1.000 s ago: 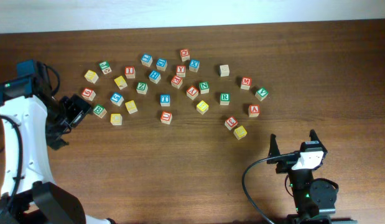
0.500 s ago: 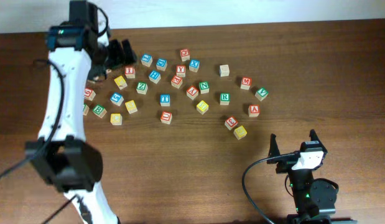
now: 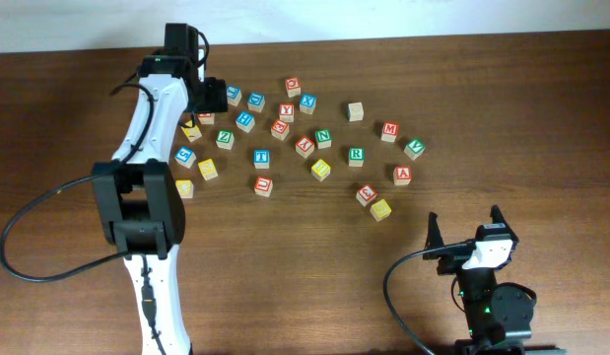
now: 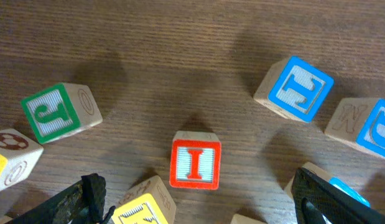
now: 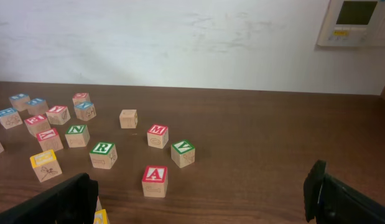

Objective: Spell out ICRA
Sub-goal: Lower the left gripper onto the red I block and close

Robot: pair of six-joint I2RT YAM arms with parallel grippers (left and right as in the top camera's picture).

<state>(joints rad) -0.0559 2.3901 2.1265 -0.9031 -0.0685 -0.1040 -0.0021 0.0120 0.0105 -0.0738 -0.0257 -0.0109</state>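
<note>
The red I block [image 4: 195,163] lies face up on the table, in the open gap just ahead of my left gripper's [image 4: 197,202] two fingers. In the overhead view the left gripper [image 3: 208,97] hovers at the back left of the block cluster and mostly hides the I. The red A block [image 3: 403,175] and the green R block [image 3: 356,155] sit at the right of the cluster, and both show in the right wrist view: A [image 5: 155,180], R [image 5: 103,154]. I cannot pick out a C block. My right gripper [image 3: 467,237] is open and empty near the front right.
Many other letter blocks are scattered across the back half of the table. A green J block [image 4: 55,112], a yellow block [image 4: 142,208] and a blue block [image 4: 301,87] crowd round the I. A red M block [image 5: 157,135] and a green block [image 5: 183,152] stand near the A.
My left arm has swung from the table's left side to the back, and its gripper now hangs over the blocks near the red I. The right arm has not moved.
</note>
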